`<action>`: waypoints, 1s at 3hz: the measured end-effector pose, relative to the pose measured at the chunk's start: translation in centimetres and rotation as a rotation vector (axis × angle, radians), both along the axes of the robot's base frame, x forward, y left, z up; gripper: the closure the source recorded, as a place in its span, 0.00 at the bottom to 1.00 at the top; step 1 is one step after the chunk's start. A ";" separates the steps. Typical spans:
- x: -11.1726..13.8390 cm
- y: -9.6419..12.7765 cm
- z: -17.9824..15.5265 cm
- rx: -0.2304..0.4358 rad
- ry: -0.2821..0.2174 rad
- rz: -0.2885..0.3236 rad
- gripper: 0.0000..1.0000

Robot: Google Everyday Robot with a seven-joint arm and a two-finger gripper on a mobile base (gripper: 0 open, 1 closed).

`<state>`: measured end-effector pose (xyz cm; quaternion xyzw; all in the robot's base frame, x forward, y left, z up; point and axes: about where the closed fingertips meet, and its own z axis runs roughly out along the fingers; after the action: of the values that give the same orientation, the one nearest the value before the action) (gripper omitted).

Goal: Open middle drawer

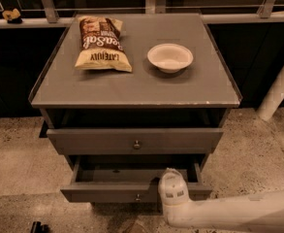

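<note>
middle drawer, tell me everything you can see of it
The middle drawer is the second front down on the grey cabinet. Its front is flat, grey and matte, like painted wood, with a small round metal knob at the centre. It stands open and level, further out than the drawer above, showing part of its dark inside. The gripper on the white arm is at its front edge, just right of the knob.

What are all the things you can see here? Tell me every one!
Chip bag: one, brown and yellow, cabinet top, left.
Bowl: one, white, cabinet top, right of the bag.
Cabinet: one, grey, centre.
Top drawer: one, grey, slightly open.
Middle drawer: one, grey, below, pulled out more than the top one.
Post: one, white, far right.
Arm: one, white, bottom right.
Tool: one, white, at the middle drawer's front.
</note>
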<state>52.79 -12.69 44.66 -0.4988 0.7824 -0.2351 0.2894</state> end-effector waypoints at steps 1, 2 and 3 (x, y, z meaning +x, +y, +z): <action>0.0 -1.3 -2.3 0.020 0.072 0.026 1.00; -0.4 -1.3 -3.0 0.035 0.090 0.034 1.00; -0.4 -1.3 -3.0 0.035 0.090 0.034 0.81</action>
<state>52.42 -14.00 41.67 -0.5170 0.7900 -0.1935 0.2667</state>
